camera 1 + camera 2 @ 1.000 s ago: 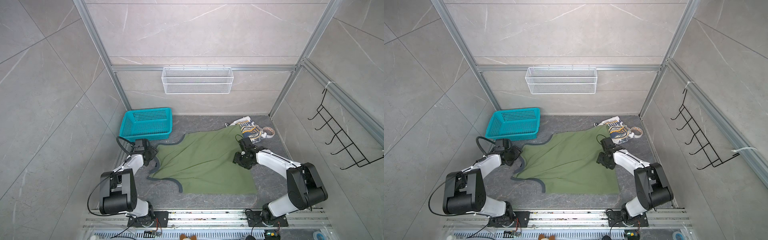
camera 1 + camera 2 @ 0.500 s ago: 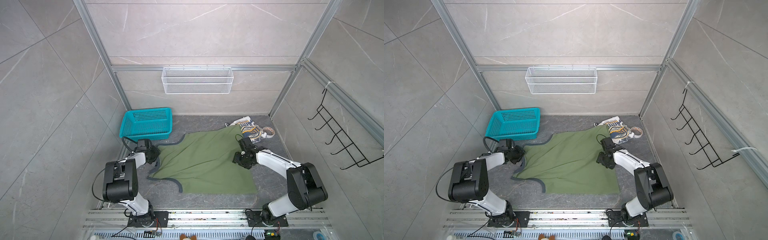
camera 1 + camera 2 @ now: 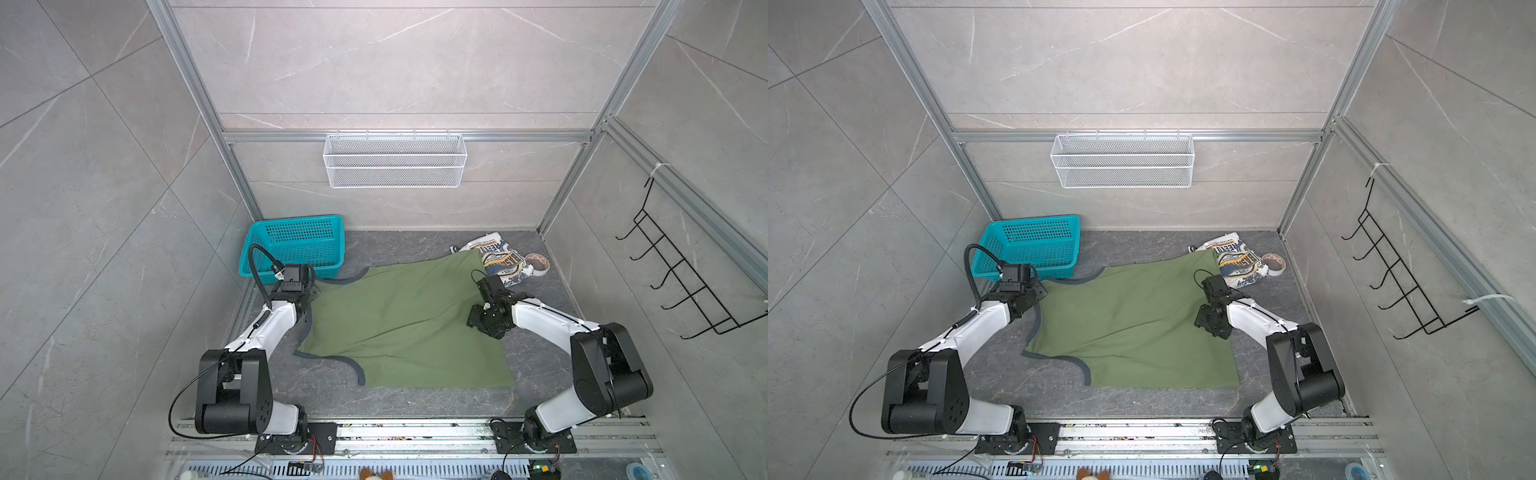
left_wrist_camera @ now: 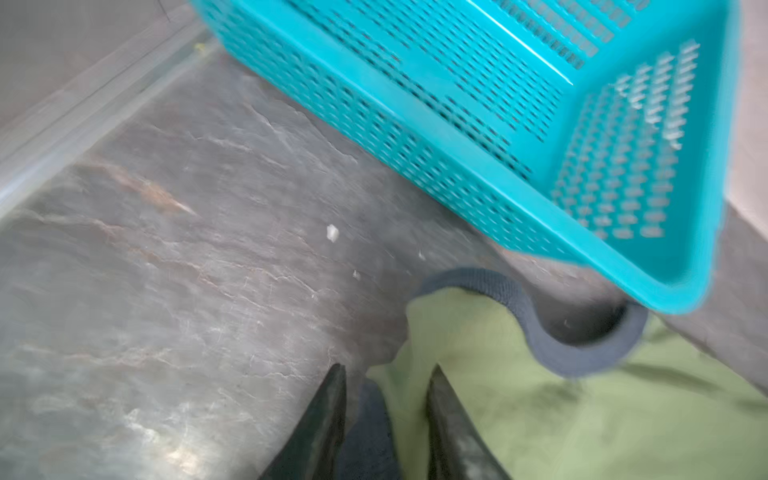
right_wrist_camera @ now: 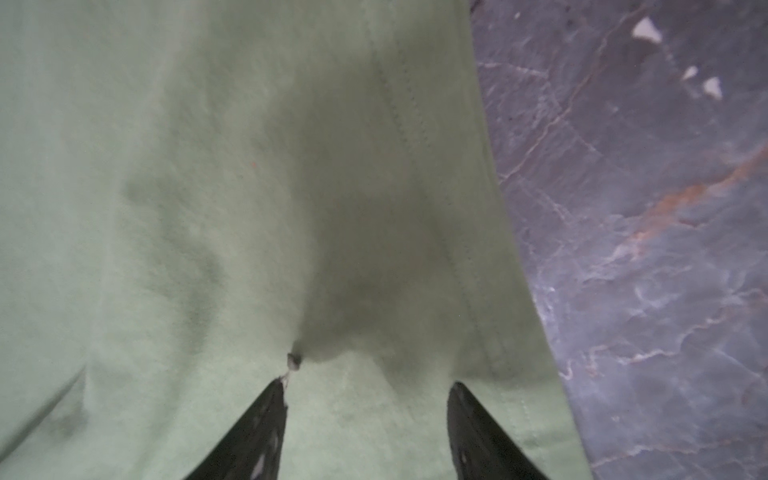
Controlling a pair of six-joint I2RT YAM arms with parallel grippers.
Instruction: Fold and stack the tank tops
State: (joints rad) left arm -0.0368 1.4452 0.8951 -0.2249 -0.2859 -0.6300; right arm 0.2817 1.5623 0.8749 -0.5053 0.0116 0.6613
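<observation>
In both top views the olive green cloth tank top with grey trim (image 3: 407, 328) lies spread flat across the middle of the dark grey marbled worktop (image 3: 415, 401). Its straps and grey-edged armholes point toward the left of the frame and its straight hem toward the right. The crumpled white tank top with a round navy and orange badge print (image 3: 498, 259) sits at the upper right of the worktop, touching the green one's upper right corner. The badge carries lettering, but it is too small to read. A roll of pale tape (image 3: 538, 264) lies just beside it on the right. The teal perforated plastic basket (image 3: 297, 245) stands at the upper left of the worktop.

The left end effector (image 4: 386, 380), at the lower middle of the left wrist view, has its jaws partly apart and straddles the green top's grey-trimmed edge. Cloth lies between the fingers, not pinched as far as can be seen. A grey strap loop curls just by the basket's near corner. The right end effector (image 5: 370, 388) has its jaws wide apart and holds nothing. It is low over the green cloth close to its stitched hem, with bare worktop at the right of that view
</observation>
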